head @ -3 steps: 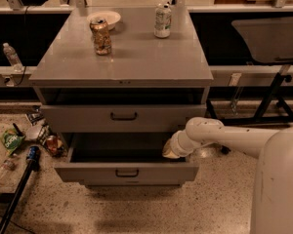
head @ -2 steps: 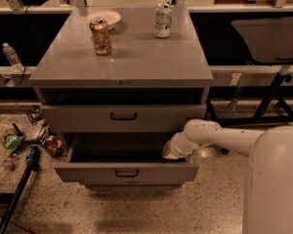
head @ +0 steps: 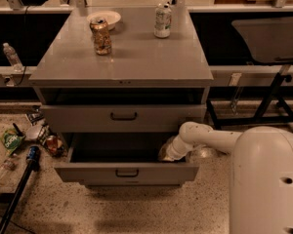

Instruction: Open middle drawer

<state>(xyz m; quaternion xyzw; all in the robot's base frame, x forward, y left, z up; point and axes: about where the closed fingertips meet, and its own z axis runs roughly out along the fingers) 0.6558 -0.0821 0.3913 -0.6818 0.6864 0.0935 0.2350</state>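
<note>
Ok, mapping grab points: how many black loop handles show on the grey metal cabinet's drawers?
2. One on the upper grey drawer front, one on the pulled-out middle drawer below; a lower front may be hidden. The gripper sits at that drawer's right end.

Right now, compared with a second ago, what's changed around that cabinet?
The robot's white body has crept left in the view. The claw stays at the right end of the pulled-out middle drawer, barely shifted; no visible grab or release. The drawer, brown can, white can and bowl stayed put.
</note>
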